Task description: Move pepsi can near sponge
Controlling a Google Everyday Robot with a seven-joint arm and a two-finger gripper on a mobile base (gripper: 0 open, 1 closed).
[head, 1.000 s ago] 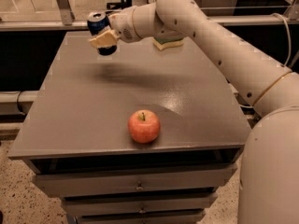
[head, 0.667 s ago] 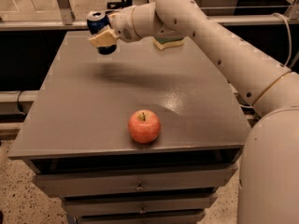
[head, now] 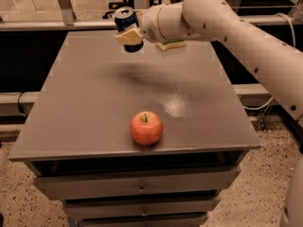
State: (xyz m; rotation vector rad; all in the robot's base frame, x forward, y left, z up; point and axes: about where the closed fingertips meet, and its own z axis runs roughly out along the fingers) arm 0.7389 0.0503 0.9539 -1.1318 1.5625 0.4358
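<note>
The pepsi can [head: 126, 20] is a dark blue can with a silver top, held tilted in the air above the far part of the grey table [head: 94, 98]. My gripper [head: 129, 34] is shut on it, with a pale finger across its lower side. The sponge [head: 171, 45] lies at the far edge of the table, just right of the can and mostly hidden behind my wrist; only its pale yellow base and a strip of green show. The can's shadow falls on the table below it.
A red apple [head: 146, 127] sits near the table's front edge. Drawers [head: 137, 186] run below the tabletop. A metal rail [head: 57, 24] and a chair stand behind the table. My white arm [head: 246, 37] reaches in from the right.
My gripper has carried the can a little to the right, towards the sponge. The apple has not moved.
</note>
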